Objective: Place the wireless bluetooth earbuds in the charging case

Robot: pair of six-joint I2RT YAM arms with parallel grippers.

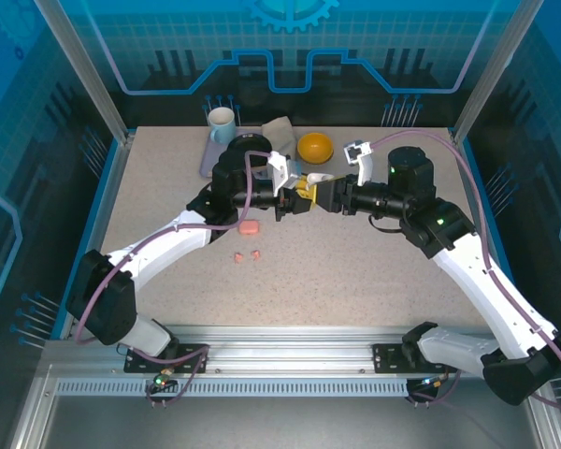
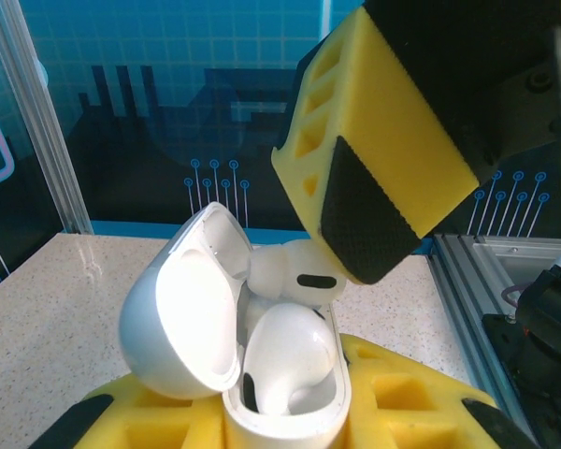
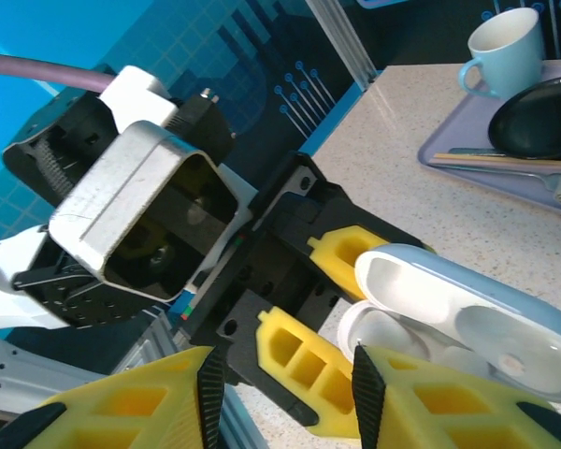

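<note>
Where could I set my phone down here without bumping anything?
Bare tabletop in front, between the pink earbuds and the right arm. Also the back-left corner beside the tray. Crowded mid-back: orange bowl, white charging case.

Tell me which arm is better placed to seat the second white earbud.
Right. The right gripper has a finger on the loose earbud at the open case; the left gripper is shut on that case.

**No legible markings**

I can read no text, brand, number or sign from here. The blue backdrop (image 1: 290, 37) carries a gear outline and circuit-style lines, no lettering, and the white charging case (image 2: 182, 318) looks unmarked.
</note>
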